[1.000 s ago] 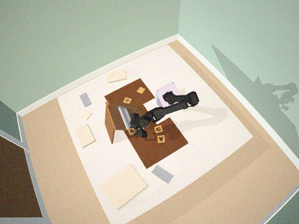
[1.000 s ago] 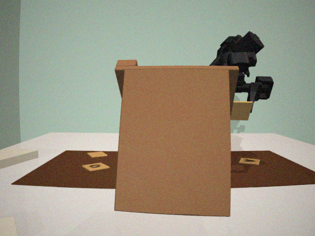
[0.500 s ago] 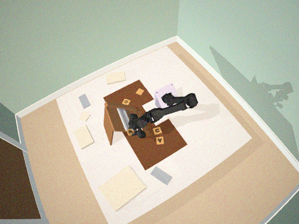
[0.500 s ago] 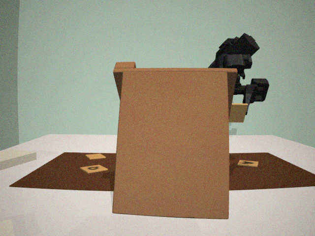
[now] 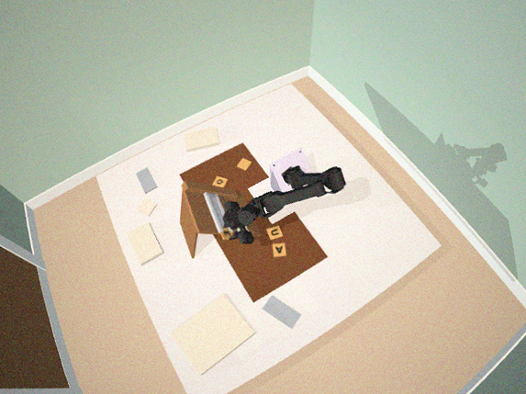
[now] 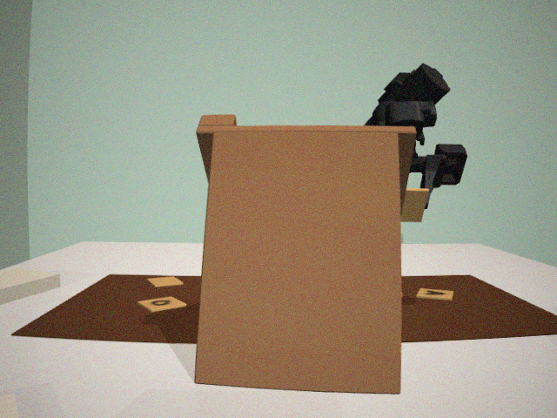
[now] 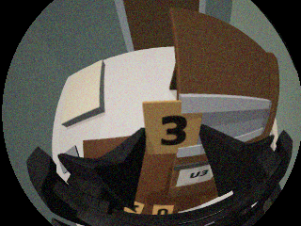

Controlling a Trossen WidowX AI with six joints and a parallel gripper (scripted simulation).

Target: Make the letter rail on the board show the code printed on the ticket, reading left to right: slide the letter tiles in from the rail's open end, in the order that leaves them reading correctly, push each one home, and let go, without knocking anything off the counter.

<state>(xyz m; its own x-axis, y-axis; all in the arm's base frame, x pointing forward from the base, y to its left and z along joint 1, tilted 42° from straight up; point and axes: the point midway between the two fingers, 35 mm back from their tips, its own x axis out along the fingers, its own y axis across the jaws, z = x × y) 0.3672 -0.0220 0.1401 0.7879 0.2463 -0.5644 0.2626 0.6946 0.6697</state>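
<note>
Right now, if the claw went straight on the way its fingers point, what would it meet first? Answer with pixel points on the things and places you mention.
Probably the grey metal rail (image 5: pixel 213 209) (image 7: pixel 226 103) on the brown board, reached first by the tan "3" tile (image 7: pixel 165 127) it grips; depth is unclear.

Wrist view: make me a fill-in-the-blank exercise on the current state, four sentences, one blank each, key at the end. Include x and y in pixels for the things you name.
1. The claw (image 5: pixel 229 236) (image 6: pixel 423 205) (image 7: pixel 173 130) is shut on a tile marked with the character ____.
2. The ticket (image 7: pixel 194 175) shows the character U followed by ____.
3. The rail (image 5: pixel 214 210) (image 7: pixel 235 105) is colored ____.
4. On the brown mat (image 5: pixel 256 279) (image 6: pixel 494 314) (image 7: pixel 96 148), the tile lying beside the U tile (image 5: pixel 275 232) (image 7: pixel 163 209) bears the letter ____.

Missing words: 3; 3; gray; A.
</note>
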